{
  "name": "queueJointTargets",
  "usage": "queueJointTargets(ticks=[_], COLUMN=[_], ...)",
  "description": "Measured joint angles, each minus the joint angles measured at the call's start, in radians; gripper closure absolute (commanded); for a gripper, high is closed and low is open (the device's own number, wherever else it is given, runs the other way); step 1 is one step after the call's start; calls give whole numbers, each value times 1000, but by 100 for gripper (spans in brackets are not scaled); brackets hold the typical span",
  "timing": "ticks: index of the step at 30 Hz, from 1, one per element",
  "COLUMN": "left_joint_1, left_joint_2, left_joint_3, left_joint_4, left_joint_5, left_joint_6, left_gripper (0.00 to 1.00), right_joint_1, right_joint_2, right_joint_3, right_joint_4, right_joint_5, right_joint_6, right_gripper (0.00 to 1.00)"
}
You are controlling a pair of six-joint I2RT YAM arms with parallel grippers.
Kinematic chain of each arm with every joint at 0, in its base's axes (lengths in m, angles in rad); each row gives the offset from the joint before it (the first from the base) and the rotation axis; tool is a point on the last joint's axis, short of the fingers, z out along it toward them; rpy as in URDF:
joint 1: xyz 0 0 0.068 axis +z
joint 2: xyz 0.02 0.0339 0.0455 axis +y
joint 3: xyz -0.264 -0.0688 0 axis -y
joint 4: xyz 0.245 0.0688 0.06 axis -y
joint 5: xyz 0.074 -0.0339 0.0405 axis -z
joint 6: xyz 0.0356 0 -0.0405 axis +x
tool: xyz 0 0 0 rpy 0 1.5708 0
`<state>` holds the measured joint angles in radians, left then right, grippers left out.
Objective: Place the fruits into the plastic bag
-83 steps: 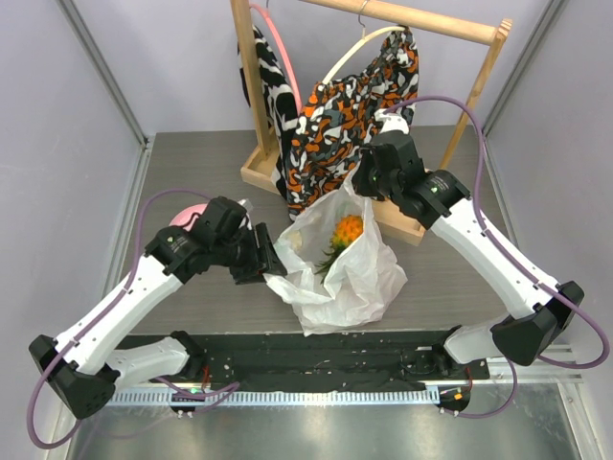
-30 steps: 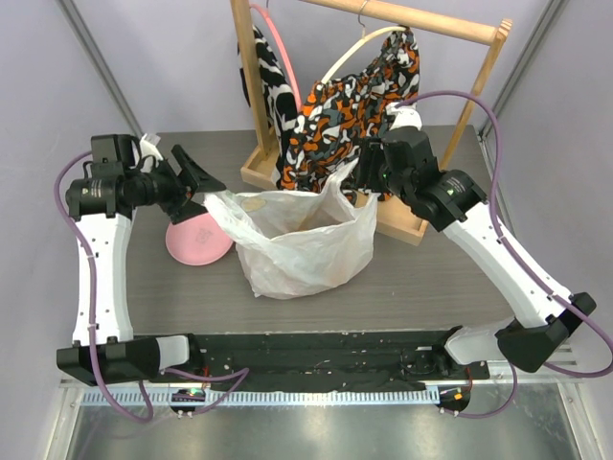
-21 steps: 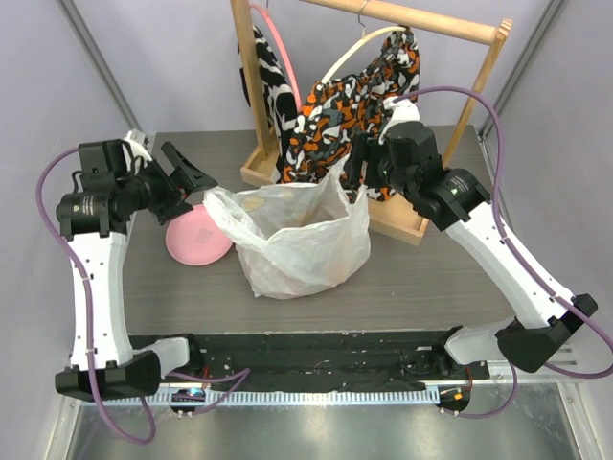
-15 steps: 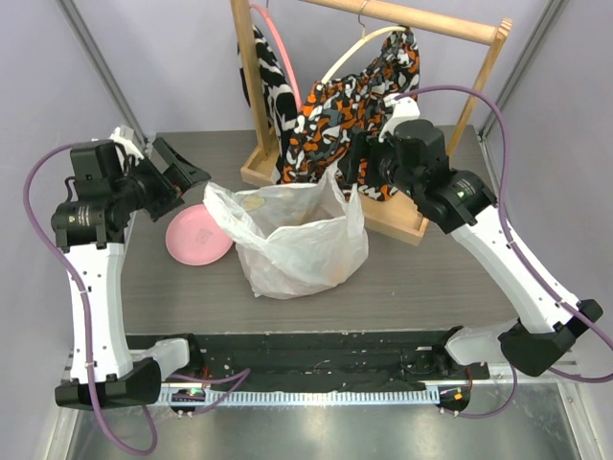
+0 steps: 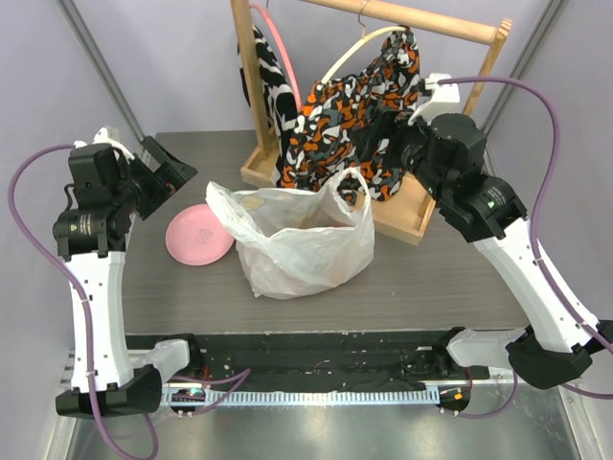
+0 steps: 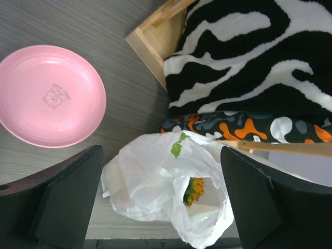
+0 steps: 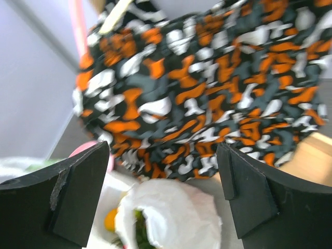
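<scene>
Marking: we see an animal face (image 6: 54, 96) on glossy pink plate (image 6: 31, 122)
Plastic bag (image 5: 302, 259): crinkly, translucent
Left pincer (image 6: 160, 150): apart
Right pincer (image 7: 162, 148): apart

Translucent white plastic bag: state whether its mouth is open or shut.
Open. The crinkly white plastic bag gapes upward, and an orange, green-crowned fruit shows inside.

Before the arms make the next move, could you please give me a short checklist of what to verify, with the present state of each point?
1. Left hand open, holding nothing: ok.
2. Right hand open, holding nothing: ok.
3. Plastic bag stands on the table, mouth open upward: ok.
4. Pineapple inside the bag: ok.
5. No fruit on the pink plate: ok.
6. All other fruits inside the bag: cannot tell; its folds hide the bottom.
</scene>
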<state>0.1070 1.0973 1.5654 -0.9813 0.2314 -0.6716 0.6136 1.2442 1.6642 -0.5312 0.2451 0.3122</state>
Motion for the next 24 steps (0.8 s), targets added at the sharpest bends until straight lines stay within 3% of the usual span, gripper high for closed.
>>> queueJointTargets(ticks=[5,11,24], left_joint_1=[0,0,0], left_joint_2=[-44,-59,-58], left_joint_3=[-27,-29,-29], left_joint_4=[9,12,12], left_joint_5=[-66,-133,-178], left_joint_6=[1,11,27], left_gripper=[0,0,0], right_joint_1=[-149,-346,-380], right_joint_2=[48,55,-52], right_joint_3=[66,4,-236], right_joint_4=[-54,-100,-87], right_joint_5=[35,53,69], right_joint_6=[26,62,110], right_gripper=[7,7,7])
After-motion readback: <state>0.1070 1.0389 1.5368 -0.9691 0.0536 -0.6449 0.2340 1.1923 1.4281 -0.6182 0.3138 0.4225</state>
